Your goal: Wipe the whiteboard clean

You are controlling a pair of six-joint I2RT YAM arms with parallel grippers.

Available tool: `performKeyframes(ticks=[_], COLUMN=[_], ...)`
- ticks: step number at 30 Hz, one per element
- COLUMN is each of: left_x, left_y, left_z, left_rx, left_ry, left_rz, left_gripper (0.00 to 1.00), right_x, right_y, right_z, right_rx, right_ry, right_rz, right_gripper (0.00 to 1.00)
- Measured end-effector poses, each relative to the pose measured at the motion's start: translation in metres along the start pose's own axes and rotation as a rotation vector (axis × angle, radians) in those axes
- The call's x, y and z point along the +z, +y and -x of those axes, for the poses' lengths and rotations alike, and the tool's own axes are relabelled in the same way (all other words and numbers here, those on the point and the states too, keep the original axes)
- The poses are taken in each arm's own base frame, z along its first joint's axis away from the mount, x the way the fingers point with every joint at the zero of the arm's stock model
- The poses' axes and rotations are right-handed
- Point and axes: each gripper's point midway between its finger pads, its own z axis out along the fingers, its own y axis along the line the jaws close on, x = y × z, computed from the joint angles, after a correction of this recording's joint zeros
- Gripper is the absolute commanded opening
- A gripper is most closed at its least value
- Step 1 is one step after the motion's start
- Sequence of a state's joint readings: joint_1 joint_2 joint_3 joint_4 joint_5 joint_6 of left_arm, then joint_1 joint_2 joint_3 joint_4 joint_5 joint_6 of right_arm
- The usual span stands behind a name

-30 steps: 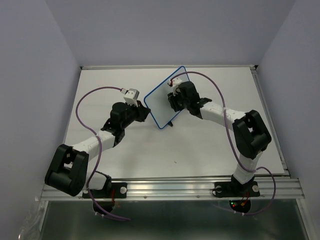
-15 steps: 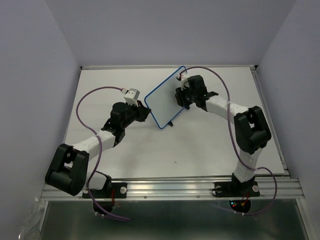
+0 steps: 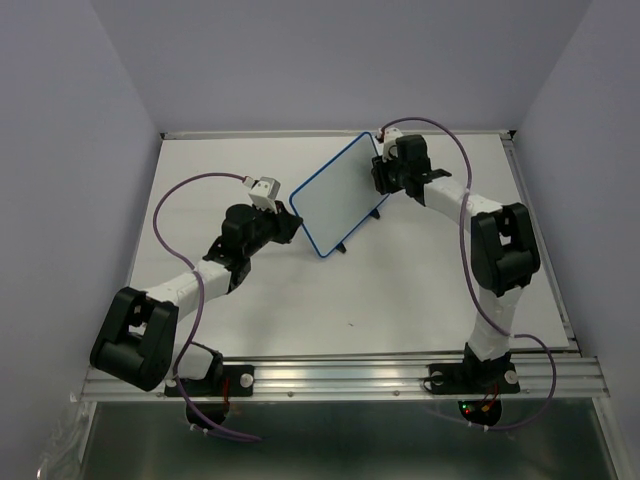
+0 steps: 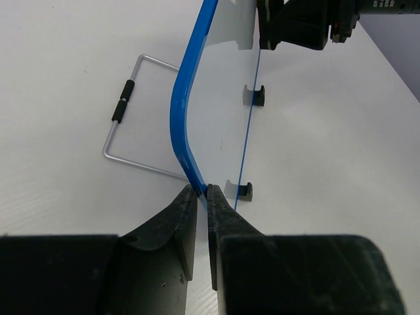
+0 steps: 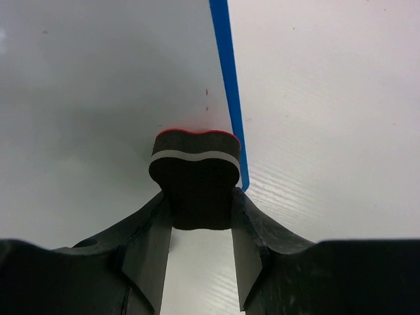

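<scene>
The whiteboard (image 3: 335,195) stands upright on the table (image 3: 400,290), near the middle of its far edge. The left hand (image 4: 202,194), nearly closed, pinches the board's blue frame at an upper corner. The right hand (image 5: 200,203) clamps a black eraser (image 5: 195,167), its red face against the board beside the frame.

A robotics lab test cell; a bare white table (image 3: 400,300) is boxed in by plain pale walls (image 3: 80,120) on three sides; the left arm (image 3: 170,290) and right arm (image 3: 500,260), black and white, are bolted to an aluminium rail (image 3: 340,375) at the near edge; purple cables (image 3: 170,210) loop from them; small indicator lights (image 3: 470,407) glow by the right base.
</scene>
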State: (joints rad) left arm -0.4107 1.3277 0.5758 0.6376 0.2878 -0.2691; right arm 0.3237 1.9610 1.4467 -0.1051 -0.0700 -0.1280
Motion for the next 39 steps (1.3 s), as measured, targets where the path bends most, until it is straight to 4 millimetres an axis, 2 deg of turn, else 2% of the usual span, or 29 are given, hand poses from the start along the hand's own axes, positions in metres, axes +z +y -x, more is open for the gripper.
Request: performKeyframes(ticks=[6, 11, 14, 17, 20, 23, 26, 28, 32, 36, 39], left_x=[0.002, 0.004, 0.004, 0.004, 0.004, 0.004, 0.004, 0.004, 0.005, 0.006, 0.009], left_y=[0.0, 0.001, 0.001, 0.002, 0.002, 0.003, 0.004, 0.004, 0.004, 0.003, 0.003], left_z=[0.0, 0.0, 0.0, 0.0, 0.0, 0.0, 0.0, 0.0, 0.0, 0.002, 0.003], left_rx=[0.0, 0.0, 0.0, 0.0, 0.0, 0.0, 0.0, -0.001, -0.003, -0.008, -0.011], left_ry=[0.003, 0.005, 0.005, 0.004, 0.004, 0.003, 0.003, 0.002, 0.002, 0.013, 0.032], left_rz=[0.0, 0.005, 0.006, 0.008, 0.011, 0.014, 0.018, 0.019, 0.023, 0.032, 0.041], left_gripper=[0.0, 0.0, 0.0, 0.0, 0.0, 0.0, 0.0, 0.0, 0.0, 0.22, 0.4], right_x=[-0.003, -0.018, -0.028, -0.038, -0.05, -0.06, -0.065, -0.067, -0.07, -0.082, -0.103], right_y=[0.017, 0.047, 0.086, 0.136, 0.177, 0.206, 0.223, 0.23, 0.23, 0.218, 0.202], right_z=[0.004, 0.002, -0.004, -0.014, -0.022, -0.025, -0.027, -0.028, -0.026, -0.021, -0.003], right_rx=[-0.005, -0.018, -0.043, -0.076, -0.09, -0.091, -0.08, -0.07, -0.04, -0.014, 0.03], right_ry=[-0.018, -0.028, -0.019, 0.0, 0.012, 0.018, 0.025, 0.029, 0.03, 0.013, -0.039], right_rz=[0.111, 0.211, 0.274, 0.347, 0.406, 0.453, 0.477, 0.485, 0.468, 0.397, 0.339], right_gripper=[0.01, 0.01, 0.01, 0.01, 0.01, 0.01, 0.01, 0.01, 0.01, 0.01, 0.01])
